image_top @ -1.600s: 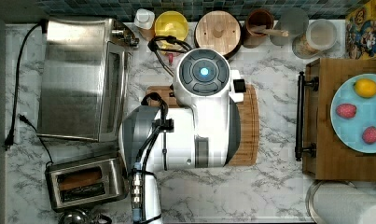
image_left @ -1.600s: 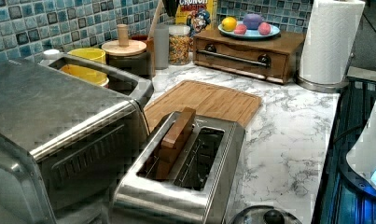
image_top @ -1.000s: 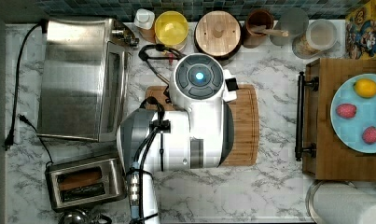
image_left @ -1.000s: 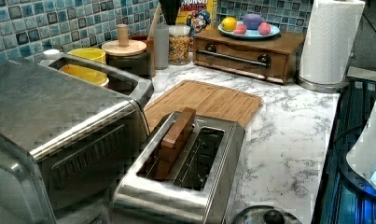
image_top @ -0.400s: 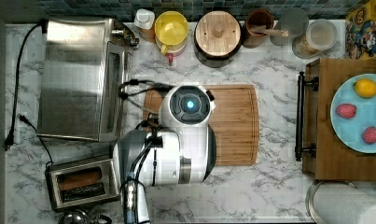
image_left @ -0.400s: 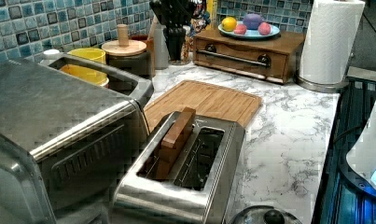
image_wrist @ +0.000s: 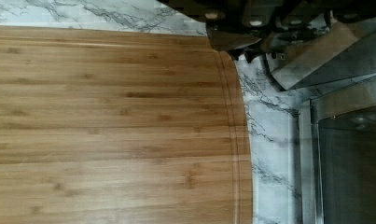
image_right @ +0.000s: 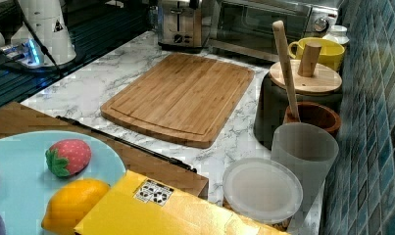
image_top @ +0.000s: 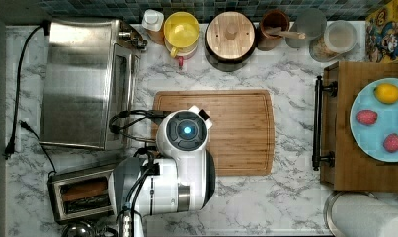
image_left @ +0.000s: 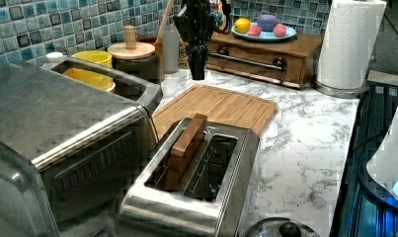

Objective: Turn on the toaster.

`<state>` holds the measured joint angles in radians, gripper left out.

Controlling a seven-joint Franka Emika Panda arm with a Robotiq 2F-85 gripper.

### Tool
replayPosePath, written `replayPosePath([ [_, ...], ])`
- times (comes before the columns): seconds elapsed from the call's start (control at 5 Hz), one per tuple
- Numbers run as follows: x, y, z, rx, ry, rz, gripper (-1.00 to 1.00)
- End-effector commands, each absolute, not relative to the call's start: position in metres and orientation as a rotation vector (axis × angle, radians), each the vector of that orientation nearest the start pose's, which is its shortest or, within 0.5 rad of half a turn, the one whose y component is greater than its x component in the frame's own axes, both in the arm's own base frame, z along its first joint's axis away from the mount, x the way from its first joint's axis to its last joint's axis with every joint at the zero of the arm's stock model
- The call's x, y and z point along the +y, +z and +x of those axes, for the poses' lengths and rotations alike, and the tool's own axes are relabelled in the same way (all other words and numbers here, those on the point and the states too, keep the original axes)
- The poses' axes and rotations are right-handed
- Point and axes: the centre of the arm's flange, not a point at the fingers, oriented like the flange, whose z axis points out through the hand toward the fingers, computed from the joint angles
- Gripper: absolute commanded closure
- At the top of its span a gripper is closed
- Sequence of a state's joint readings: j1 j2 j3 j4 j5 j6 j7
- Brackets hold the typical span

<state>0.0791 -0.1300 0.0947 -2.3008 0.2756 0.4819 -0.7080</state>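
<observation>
Left view, steel toaster [image_left: 186, 187], toast upright in slot

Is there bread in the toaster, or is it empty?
Not empty. The toaster has one brown slice sticking up out of one slot; the other slot looks dark and empty.

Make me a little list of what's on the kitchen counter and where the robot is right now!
toaster: small steel toaster, a brown slice in one slot
oven: big toaster oven beside it
board: wooden cutting board, bare
robot: gripper above the board's near end in the left view, the end by the toaster
plate: blue plate with a lemon and strawberries
job: not started
</observation>
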Motion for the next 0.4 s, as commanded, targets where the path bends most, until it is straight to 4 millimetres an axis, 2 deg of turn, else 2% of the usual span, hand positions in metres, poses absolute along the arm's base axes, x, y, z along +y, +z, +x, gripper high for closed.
replayPosePath([
  [0.2,0.152,0.396,0.441,-0.138,0.239,-2.857,1.00],
  [0.4,0.165,0.392,0.429,-0.181,0.256,-2.857,1.00],
])
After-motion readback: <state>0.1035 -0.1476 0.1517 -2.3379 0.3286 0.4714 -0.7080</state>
